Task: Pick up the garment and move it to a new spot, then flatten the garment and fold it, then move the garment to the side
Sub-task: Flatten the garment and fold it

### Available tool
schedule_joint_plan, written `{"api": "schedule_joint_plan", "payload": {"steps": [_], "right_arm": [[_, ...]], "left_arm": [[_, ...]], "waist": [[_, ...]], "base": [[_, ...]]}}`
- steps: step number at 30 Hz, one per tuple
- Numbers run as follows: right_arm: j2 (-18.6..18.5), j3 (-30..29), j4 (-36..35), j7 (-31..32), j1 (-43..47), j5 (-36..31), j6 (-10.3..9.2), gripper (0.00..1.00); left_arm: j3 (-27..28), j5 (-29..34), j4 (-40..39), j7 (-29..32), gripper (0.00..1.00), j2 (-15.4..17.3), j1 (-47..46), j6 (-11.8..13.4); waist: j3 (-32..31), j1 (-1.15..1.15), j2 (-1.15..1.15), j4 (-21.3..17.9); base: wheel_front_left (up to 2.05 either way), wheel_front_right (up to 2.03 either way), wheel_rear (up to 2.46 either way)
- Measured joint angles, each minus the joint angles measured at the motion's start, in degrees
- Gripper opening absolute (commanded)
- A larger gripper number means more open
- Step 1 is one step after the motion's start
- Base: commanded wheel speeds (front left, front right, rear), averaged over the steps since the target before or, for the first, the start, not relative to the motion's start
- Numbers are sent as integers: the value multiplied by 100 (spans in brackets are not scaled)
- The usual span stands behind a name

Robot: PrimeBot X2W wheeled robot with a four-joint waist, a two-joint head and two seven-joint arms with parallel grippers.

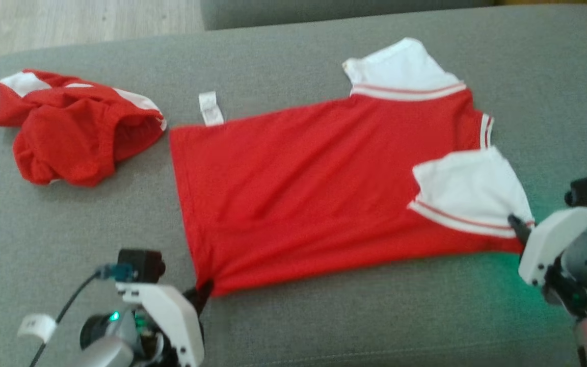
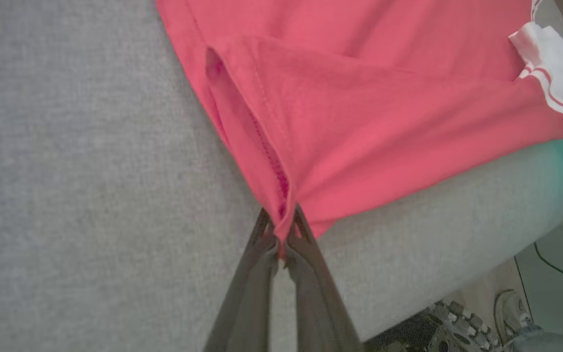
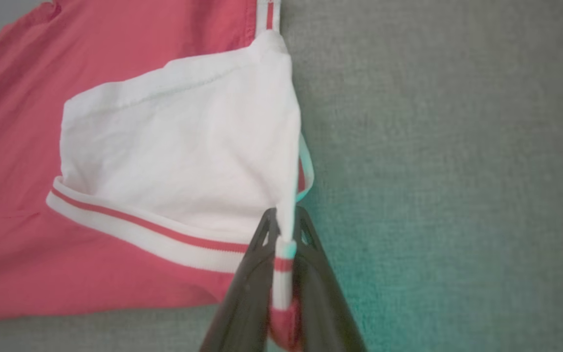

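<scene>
A red garment (image 1: pixel 314 183) with white sleeves lies spread flat on the grey cushion (image 1: pixel 324 316), its hem to the left and its sleeves to the right. My left gripper (image 1: pixel 203 295) is shut on the near corner of the red hem, and the left wrist view shows that corner of the garment (image 2: pixel 350 122) pinched between the fingers (image 2: pixel 306 244) of the left gripper (image 2: pixel 281 232). My right gripper (image 1: pixel 517 230) is shut on the striped seam of the near white sleeve. The right wrist view shows the garment (image 3: pixel 179 156) with the seam clamped in the right gripper (image 3: pixel 284 230).
A second red and white garment (image 1: pixel 74 132) lies crumpled at the cushion's far left. A small white label (image 1: pixel 210 108) lies by the hem's far corner. Wooden floor (image 1: pixel 69 25) shows beyond the cushion. A shoe (image 2: pixel 511 308) stands on the floor below the cushion's near edge.
</scene>
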Motion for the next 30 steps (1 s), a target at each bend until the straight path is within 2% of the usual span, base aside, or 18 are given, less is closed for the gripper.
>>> {"api": "schedule_joint_plan", "payload": {"steps": [10,11,12,13,14,15,19,23,24,27,30], "right_arm": [[-46,-164,-690,780,927,93,0,0],[-31,-226,-773,847,996,92,0,9],[-14,-281,-857,902,1055,91,1,62],[8,-325,-926,939,1099,77,0,100],[31,-374,-988,973,1134,57,0,100],[48,-431,-1045,1004,1166,49,0,100],[148,-500,-1394,966,1173,25,0,100],[140,-523,-1893,579,1068,34,0,100],[131,-499,-2034,327,776,34,0,100],[113,-348,-2079,82,119,-11,0,100],[113,-157,-1889,-62,-591,-14,0,100]], "left_arm": [[-19,-198,-565,282,0,409,563,250],[-22,-215,-611,331,0,431,610,254],[-20,-259,-645,336,0,443,655,282],[-24,-293,-665,382,1,452,694,294],[-37,-310,-668,426,54,464,706,294],[-37,-339,-671,446,100,482,707,293],[-22,-353,-778,481,100,578,681,274],[97,-178,-964,476,100,808,400,189],[281,-160,-999,475,100,923,24,85],[425,-46,-951,612,100,1033,-709,-149],[427,-144,-845,923,100,999,-1369,-639]], "waist": [[-180,0,0,-77],[-182,0,0,-88],[-181,0,0,-98],[-175,0,0,-106],[-169,0,0,-113],[-163,0,0,-118],[-121,0,0,-123],[-7,0,0,-79],[85,0,0,-58],[262,0,0,-21],[492,0,0,26]], "base": [[0,0,0],[0,0,0],[0,0,0],[0,0,0],[0,0,0],[0,0,0],[0,0,0],[0,0,0],[0,0,0],[0,0,0],[0,0,0]]}}
